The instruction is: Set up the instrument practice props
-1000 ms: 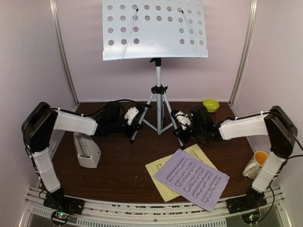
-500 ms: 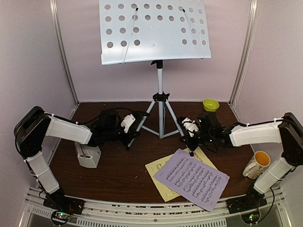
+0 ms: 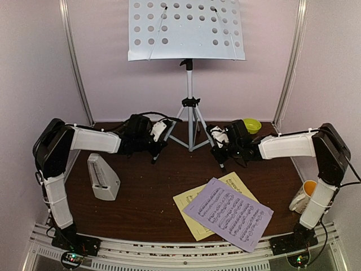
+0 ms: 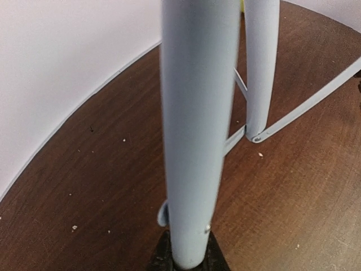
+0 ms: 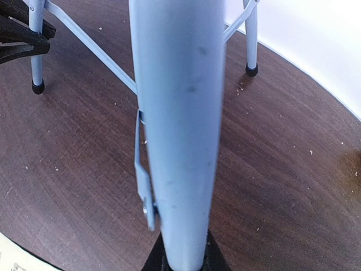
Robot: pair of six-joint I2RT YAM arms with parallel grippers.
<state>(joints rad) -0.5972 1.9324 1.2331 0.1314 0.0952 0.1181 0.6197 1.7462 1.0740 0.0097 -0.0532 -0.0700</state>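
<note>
The grey perforated music-stand desk (image 3: 186,28) stands on its silver tripod (image 3: 190,110) at the back of the table. My left gripper (image 3: 157,142) is shut on the tripod's left leg (image 4: 194,141), which fills the left wrist view between the dark jaws of that gripper (image 4: 189,257). My right gripper (image 3: 220,145) is shut on the right leg (image 5: 177,141), which runs up between the jaws of that gripper (image 5: 183,254). The light grey metronome (image 3: 102,178) stands at the left. The lilac page (image 3: 228,214) lies over the pale yellow page (image 3: 189,206) near the front.
A small green bowl (image 3: 251,125) sits at the back right, just behind my right arm. A mug with an orange inside (image 3: 304,195) stands at the right edge by the right arm's base. Walls close in on three sides.
The stand has moved back toward the rear wall with both grippers still on its legs. The desk now sits higher in view and more level.
</note>
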